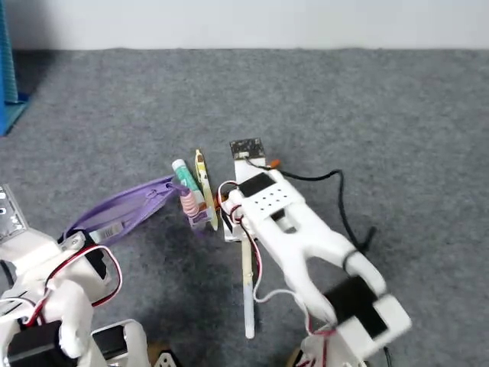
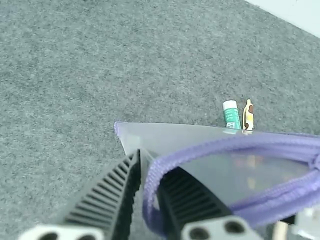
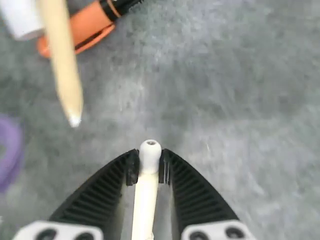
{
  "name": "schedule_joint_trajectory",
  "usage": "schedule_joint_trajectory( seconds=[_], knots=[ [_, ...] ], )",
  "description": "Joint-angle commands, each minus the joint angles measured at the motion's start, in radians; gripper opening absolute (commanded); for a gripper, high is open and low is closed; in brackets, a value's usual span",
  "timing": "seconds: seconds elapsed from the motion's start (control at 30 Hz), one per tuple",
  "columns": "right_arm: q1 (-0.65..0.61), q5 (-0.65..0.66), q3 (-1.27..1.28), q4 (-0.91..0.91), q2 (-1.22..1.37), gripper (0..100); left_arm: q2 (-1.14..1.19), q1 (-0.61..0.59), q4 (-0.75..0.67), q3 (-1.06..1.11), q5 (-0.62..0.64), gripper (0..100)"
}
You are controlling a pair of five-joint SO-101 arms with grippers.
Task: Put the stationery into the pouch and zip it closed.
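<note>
Right gripper (image 3: 148, 167) clamped on white pen (image 3: 144, 205), left gripper (image 2: 143, 162) clamped on purple pouch (image 2: 215, 150) edge, green tube (image 1: 184, 178) near pouch's far end on grey worktop (image 1: 382, 99).

You're looking at a grey, carpet-textured bench (image 1: 367, 107). Near the middle, a translucent pouch with purple zip edging (image 1: 126, 205) stretches leftward; you can't tell how much of it rests flat. Just beyond its far end lie a green-and-white tube (image 1: 183, 174) and, beside it, a flat yellow piece with brown spots (image 1: 202, 180). A long cream stick (image 1: 247, 290) runs towards the near edge. An orange marker (image 3: 80, 27) lies on the grey pile, and a black cable (image 1: 344, 210) trails to the right.
</note>
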Motion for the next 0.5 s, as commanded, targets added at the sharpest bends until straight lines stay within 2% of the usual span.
schedule_joint_trajectory(
  seconds=[0.0, 0.13, 0.27, 0.47],
  knots=[
    [-0.01, 0.015, -0.029, 0.104, -0.213, 0.8, 0.012, -0.006, -0.005, -0.036, 0.011, 1],
    [-0.047, 0.017, -0.029, 0.157, -0.449, 0.8, 0.012, -0.005, -0.006, -0.036, 0.011, 1],
    [-0.12, 0.106, -0.029, 0.166, -0.684, 0.8, 0.014, 0.031, -0.006, -0.035, 0.011, 1],
    [-0.239, 0.198, -0.029, 0.073, -0.966, 0.8, 0.014, 0.032, -0.006, -0.036, 0.014, 1]
  ],
)
